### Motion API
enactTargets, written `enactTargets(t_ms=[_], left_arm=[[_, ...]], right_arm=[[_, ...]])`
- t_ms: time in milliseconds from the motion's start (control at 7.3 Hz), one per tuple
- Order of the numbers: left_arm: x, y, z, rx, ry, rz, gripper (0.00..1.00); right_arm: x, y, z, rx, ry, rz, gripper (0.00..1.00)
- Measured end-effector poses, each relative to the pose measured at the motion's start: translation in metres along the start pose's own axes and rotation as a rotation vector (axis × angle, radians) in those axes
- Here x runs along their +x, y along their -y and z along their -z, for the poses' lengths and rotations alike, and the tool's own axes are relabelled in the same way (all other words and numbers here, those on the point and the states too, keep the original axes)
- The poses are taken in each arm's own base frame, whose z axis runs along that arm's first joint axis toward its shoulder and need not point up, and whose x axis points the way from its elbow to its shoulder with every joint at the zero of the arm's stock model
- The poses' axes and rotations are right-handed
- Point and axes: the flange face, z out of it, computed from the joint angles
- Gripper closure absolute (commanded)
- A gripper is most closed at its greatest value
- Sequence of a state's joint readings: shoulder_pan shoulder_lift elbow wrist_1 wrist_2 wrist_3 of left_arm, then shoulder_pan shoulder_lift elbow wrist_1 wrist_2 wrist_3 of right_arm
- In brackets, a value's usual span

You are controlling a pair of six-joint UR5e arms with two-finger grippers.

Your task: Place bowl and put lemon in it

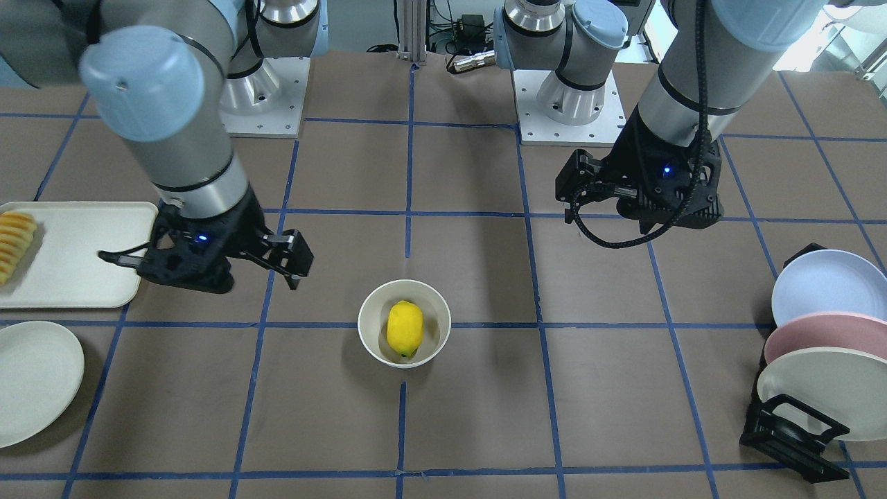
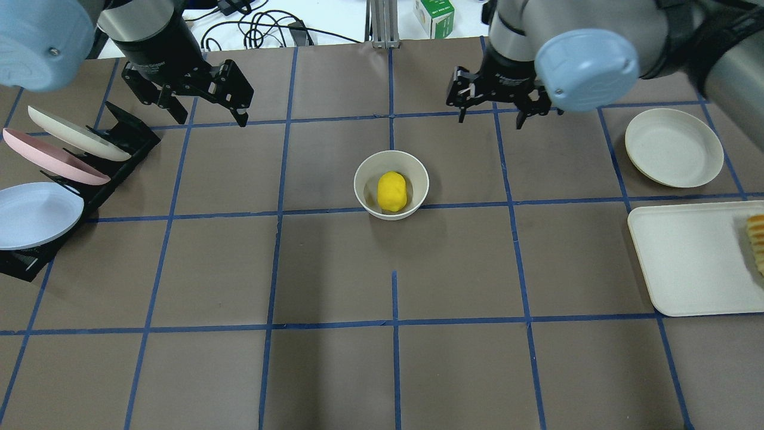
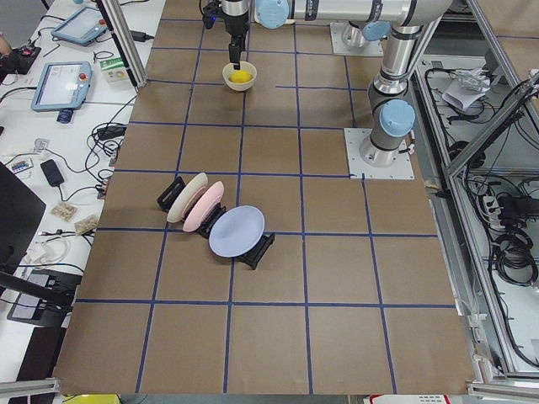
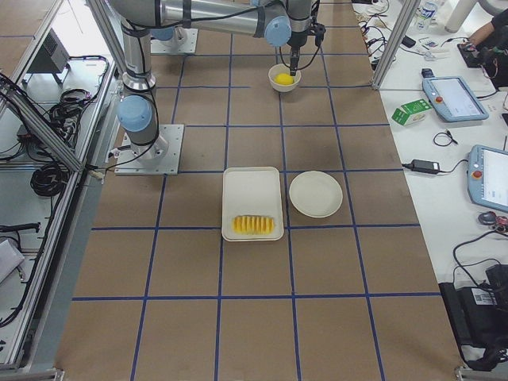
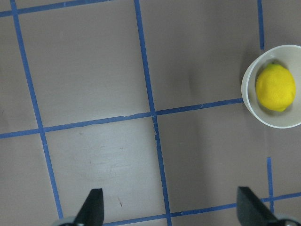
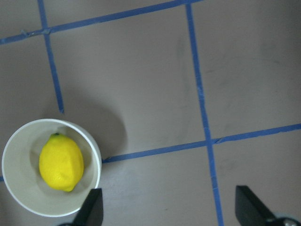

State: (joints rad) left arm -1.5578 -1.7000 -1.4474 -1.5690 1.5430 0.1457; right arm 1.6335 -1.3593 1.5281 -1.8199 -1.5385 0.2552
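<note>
The off-white bowl (image 1: 371, 333) (image 2: 364, 179) stands upright near the table's middle. The yellow lemon (image 1: 405, 328) (image 2: 391, 190) lies inside it. My left gripper (image 2: 210, 116) is open and empty, raised above the table, to the left of and beyond the bowl in the overhead view. My right gripper (image 2: 490, 119) is open and empty, raised to the right of and beyond the bowl. The left wrist view shows the bowl (image 5: 249, 94) and lemon (image 5: 275, 88) at its right edge. The right wrist view shows the bowl (image 6: 19, 179) and lemon (image 6: 61, 161) at its lower left.
A black rack (image 2: 128, 140) with cream, pink and blue plates stands on my left. A flat cream plate (image 2: 673, 147) and a cream tray (image 2: 692, 257) with a ridged bread loaf lie on my right. A green carton (image 2: 434, 11) sits at the far edge.
</note>
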Motion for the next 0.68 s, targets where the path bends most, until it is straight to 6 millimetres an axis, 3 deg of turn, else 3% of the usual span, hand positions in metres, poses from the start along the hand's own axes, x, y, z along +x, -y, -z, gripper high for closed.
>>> enactTargets(t_ms=[274, 685], left_arm=[[0.000, 0.000, -0.001, 0.002, 0.001, -0.001, 0.00], [0.001, 0.000, 0.000, 0.003, 0.001, -0.002, 0.00]], right_arm=[[0.036, -0.015, 0.032, -0.003, -0.025, -0.008, 0.00], [0.049, -0.031, 0.039, -0.043, -0.039, -0.011, 0.00]])
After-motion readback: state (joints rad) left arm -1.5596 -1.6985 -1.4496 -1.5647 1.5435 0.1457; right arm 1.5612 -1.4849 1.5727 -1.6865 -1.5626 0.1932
